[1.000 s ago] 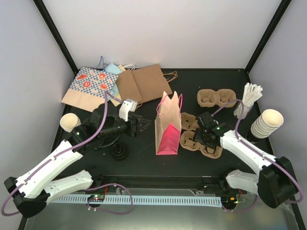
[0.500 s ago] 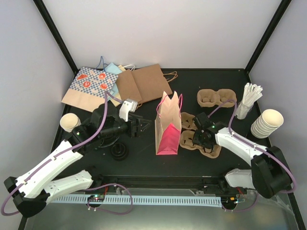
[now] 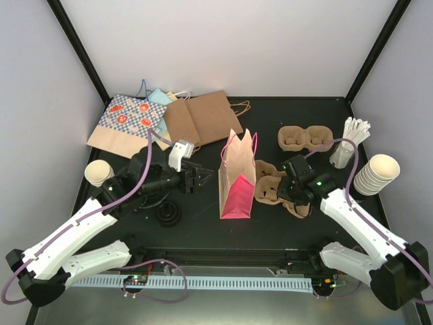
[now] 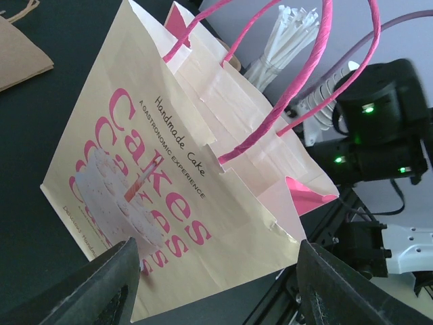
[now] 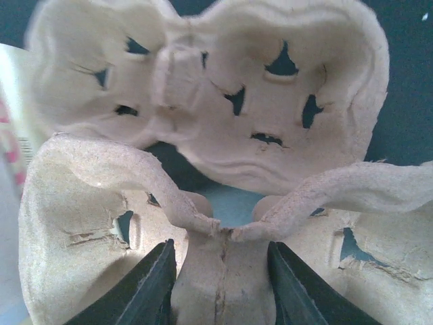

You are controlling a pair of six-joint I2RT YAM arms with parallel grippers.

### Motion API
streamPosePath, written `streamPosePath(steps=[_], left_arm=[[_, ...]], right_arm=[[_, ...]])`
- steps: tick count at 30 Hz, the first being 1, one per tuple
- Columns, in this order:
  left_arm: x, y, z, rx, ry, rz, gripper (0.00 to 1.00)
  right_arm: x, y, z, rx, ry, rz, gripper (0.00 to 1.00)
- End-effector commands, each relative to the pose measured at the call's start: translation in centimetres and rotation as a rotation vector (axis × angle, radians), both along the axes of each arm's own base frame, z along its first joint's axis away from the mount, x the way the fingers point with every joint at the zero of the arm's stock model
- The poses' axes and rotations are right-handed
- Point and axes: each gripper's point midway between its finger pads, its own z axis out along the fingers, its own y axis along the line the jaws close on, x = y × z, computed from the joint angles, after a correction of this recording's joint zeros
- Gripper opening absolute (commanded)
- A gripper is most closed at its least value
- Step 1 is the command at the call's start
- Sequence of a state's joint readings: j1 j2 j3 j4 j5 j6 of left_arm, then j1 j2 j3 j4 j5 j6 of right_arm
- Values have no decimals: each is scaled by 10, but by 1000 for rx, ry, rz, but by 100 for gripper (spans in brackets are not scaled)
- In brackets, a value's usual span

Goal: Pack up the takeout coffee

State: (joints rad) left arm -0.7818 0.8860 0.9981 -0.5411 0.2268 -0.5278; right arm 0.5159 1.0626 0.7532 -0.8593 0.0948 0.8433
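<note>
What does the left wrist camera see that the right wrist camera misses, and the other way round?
Only the left wrist view: the printed face and pink rope handles of the cream paper cake bag, the bundle of white paper sticks, the black right arm with green lights, and the open left hand.

Only the right wrist view: the near moulded brown pulp cup carrier, the right hand gripping its centre ridge, and a second pulp carrier behind.

Both: the black tabletop, and probably the bag, a pale sliver at the right wrist view's left edge.
</note>
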Motion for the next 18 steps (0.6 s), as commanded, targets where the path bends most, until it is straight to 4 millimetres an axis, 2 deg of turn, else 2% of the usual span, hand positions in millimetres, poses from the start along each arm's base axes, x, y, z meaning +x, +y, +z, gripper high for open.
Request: streamPosePath(steps=[1,9,13,18], left_arm=[[-4,-9,17,-58,-1,-26,66],[-13,-20,13,-77,53,-45,66],[-12,-24,11,-54,44,1,66],[-6,-29,15,-3,15,55,67]], right_arm=[[-5,0,37,42,-62,5,40],[-1,-6,101,86,-244,21,40],[2,-19,142,52,-365,18,41],[2,-36,183,-12,-481,12,41]])
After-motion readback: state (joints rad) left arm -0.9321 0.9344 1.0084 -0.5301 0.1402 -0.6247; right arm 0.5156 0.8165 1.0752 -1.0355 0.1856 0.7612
